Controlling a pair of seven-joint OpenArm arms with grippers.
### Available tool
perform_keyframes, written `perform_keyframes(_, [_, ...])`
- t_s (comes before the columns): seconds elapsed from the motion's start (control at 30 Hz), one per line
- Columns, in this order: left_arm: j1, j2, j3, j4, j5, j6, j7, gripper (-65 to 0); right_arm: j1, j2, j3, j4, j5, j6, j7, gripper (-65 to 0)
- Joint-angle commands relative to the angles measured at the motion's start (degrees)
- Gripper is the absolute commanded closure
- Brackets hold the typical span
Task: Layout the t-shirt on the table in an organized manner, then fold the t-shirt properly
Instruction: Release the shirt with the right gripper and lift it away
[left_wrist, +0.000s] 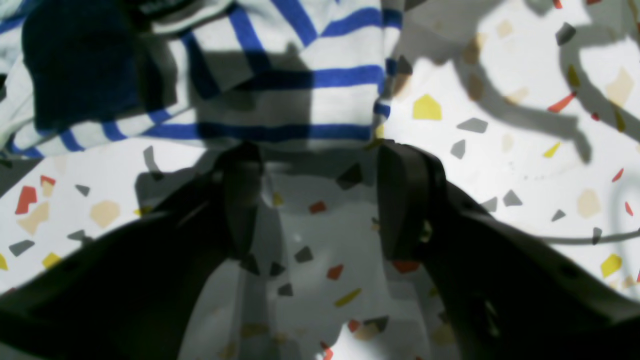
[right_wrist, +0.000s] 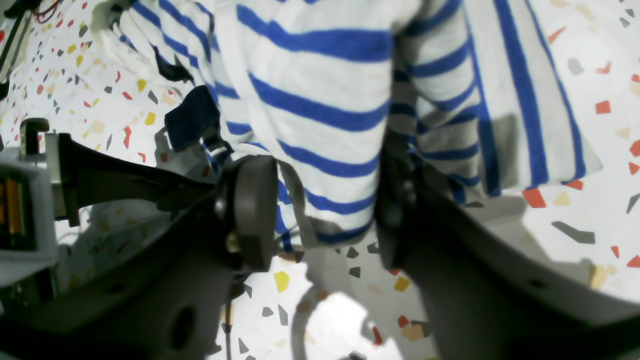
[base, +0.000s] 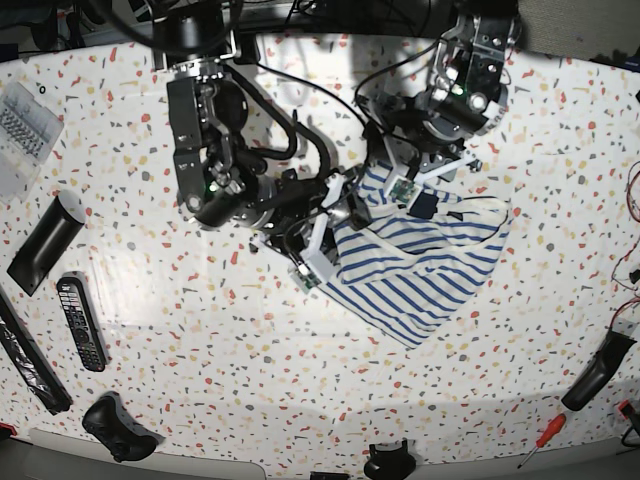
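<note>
Bunched white, blue-striped cloth t-shirt (base: 420, 262) approached from both sides for spreading on the speckled terrazzo tabletop (base: 200, 350).
A hem fold is straddled by the right hand (right_wrist: 325, 210), grip uncertain; the left hand (left_wrist: 320, 200) is held wide and empty at the near edge.

We cannot see the whole t-shirt (base: 425, 265) in either wrist view: the frame edges cut it off at the top. In the base view both arms cover its upper edge, so we cannot tell how the collar lies. The left gripper (left_wrist: 320, 200) is dark and blurred. Cloth between the right gripper (right_wrist: 325, 210) fingers hides whether they pinch it
</note>
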Motion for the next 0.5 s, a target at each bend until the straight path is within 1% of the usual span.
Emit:
perform_keyframes(0.0, [0.0,0.0,-0.2,0.9,0.3,0.3,0.8,-34.0,1.1,-0.3,0.1,1.0,1.8,0.6,0.9,-16.3])
perform_keyframes(0.07, [0.0,0.0,-0.2,1.3,0.4,0.3,2.4,-34.0,1.1,-0.3,0.1,1.0,3.8,0.6,-0.6,-2.6])
perform_keyframes(0.1, [0.0,0.0,-0.2,1.8,0.4,0.3,3.5,-34.0,1.1,-0.3,0.1,1.0,5.2,0.6,-1.1,0.0])
perform_keyframes(0.23, [0.0,0.0,-0.2,5.0,1.0,0.3,7.4,-34.0,1.1,-0.3,0.1,1.0,10.3,0.7,-2.7,0.0])
perform_keyframes(0.37, [0.0,0.0,-0.2,10.1,6.5,0.3,10.6,-34.0,1.1,-0.3,0.1,1.0,17.6,0.7,-5.9,0.0])
perform_keyframes(0.43, [0.2,-0.1,-0.2,13.0,9.6,0.4,11.0,-34.0,1.1,-0.3,0.1,1.0,22.0,0.7,-8.2,0.0])
perform_keyframes(0.47, [0.2,0.0,-0.2,14.3,10.9,1.4,11.0,-34.0,1.1,-0.3,0.1,1.0,24.0,0.7,-9.5,0.0])
